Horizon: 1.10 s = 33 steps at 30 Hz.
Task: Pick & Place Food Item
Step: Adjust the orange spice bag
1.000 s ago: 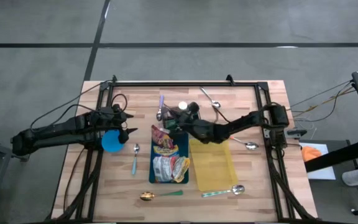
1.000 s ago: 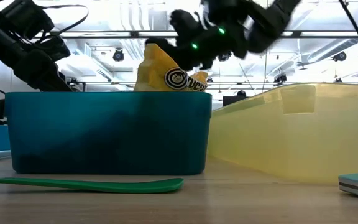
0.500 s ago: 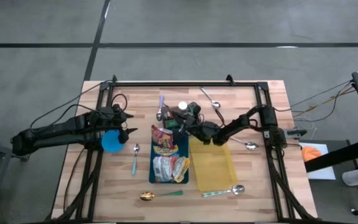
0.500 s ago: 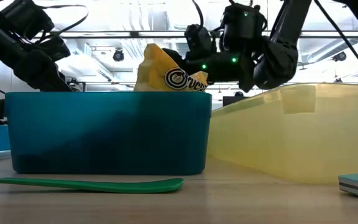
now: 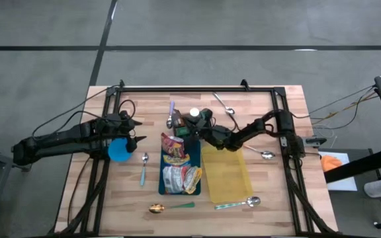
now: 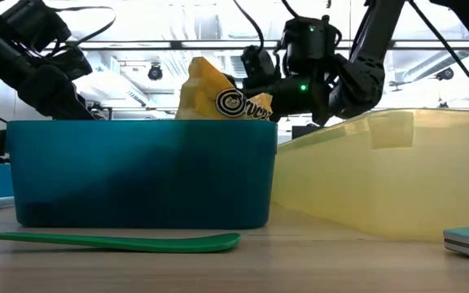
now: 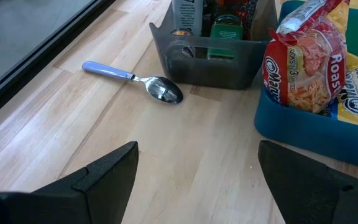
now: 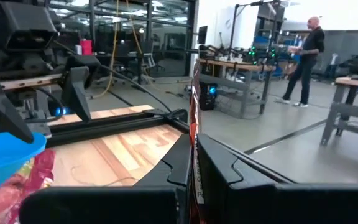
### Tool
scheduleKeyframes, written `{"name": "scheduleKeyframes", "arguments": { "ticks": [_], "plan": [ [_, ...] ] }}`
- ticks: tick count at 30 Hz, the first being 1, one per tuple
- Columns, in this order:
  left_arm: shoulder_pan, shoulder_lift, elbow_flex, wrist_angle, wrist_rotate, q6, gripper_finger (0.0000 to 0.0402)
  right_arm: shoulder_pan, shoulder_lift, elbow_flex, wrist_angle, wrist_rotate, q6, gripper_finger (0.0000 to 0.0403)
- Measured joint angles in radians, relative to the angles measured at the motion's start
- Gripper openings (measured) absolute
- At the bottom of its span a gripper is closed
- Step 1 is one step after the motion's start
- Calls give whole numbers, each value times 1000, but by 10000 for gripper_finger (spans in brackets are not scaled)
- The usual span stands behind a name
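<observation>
The right claw (image 5: 200,129) was clamped on a thin red-edged food packet (image 8: 194,134), lifted near the dark grey organiser (image 5: 185,125), not yet over the empty translucent yellow plastic tray (image 5: 226,175). The left claw (image 5: 136,131) waited, fingers apart, beside the blue bowl (image 5: 118,150) on the bench (image 5: 270,198).

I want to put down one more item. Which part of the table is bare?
The flat yellow plastic tray is bare. So is the wood between the blue round bowl and the table's near edge. Crowded: the blue rectangular bin of food packets and the dark grey caddy.
</observation>
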Motion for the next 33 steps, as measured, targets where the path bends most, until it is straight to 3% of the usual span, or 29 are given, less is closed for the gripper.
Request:
{"name": "scheduleKeyframes", "arguments": {
  "ticks": [10,19,27,33],
  "plan": [
    [0,0,0,0,0,0,336,-7,99,54,20,29,8,13],
    [0,0,0,0,0,0,336,-8,105,53,28,53,-8,13],
    [0,0,0,0,0,0,336,-14,105,27,34,54,113,13],
    [0,0,0,0,0,0,336,-14,105,16,65,39,83,63]
  ]
}}
